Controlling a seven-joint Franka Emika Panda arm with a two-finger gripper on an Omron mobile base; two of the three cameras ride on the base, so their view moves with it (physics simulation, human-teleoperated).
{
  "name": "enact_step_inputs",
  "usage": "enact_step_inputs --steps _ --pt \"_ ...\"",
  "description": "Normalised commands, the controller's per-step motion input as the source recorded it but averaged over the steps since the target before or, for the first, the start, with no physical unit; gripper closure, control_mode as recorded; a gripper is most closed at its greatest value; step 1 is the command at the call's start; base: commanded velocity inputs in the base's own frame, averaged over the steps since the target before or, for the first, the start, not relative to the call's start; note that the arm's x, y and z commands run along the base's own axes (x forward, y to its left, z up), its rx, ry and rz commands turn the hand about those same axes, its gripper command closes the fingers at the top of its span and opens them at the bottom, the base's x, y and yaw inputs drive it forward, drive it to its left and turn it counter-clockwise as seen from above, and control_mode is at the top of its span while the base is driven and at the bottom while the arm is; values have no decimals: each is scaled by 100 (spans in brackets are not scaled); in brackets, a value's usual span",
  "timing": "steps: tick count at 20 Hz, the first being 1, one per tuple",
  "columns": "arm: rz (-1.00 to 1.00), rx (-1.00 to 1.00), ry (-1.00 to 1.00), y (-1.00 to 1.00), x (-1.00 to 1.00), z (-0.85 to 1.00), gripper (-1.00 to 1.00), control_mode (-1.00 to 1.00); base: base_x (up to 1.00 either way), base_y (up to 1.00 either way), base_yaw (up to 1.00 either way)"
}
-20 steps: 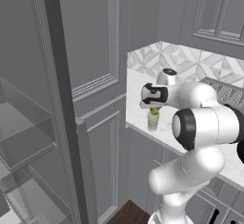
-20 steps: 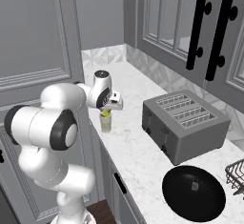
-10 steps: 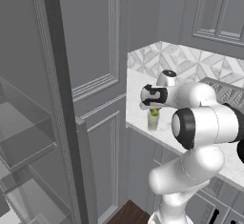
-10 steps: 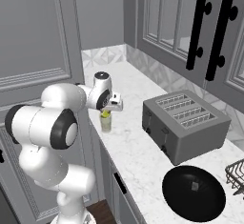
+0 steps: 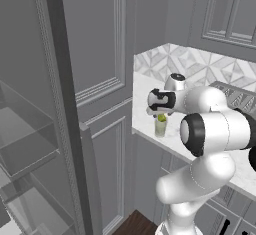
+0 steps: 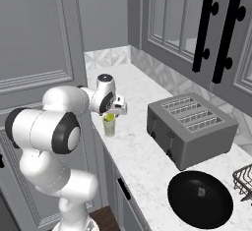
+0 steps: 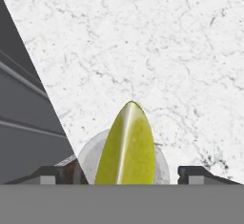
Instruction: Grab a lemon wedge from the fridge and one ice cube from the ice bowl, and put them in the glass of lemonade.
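Since a second ago my claw (image 7: pixel 121 173) has sprung wide and let go, leaving the lemon wedge (image 7: pixel 127 144) pointing lengthwise between its tips, directly over the glass of lemonade (image 6: pixel 109 125) near the worktop's (image 6: pixel 147 166) front edge.

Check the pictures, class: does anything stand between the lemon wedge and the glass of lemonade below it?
Nothing visible does. The lemon wedge sits between the open gripper tips, directly over the rim of the glass of lemonade.
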Motion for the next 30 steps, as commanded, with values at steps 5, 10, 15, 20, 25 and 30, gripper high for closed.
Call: enact_step_inputs --steps 5,10,15,20,25,30 --pt "0 -1 -3 1 -32 40 -100 -100 0 0 0" --pt "0 1 -12 2 -43 87 -100 -100 0 0 0" --pt "0 15 -15 -2 -58 36 -100 -100 0 0 0" --pt "0 11 -9 -6 -67 24 -100 -100 0 0 0" --pt "0 8 -2 -29 -71 12 -100 -100 0 0 0" --pt "0 -15 5 -14 -59 68 -100 -100 0 0 0"
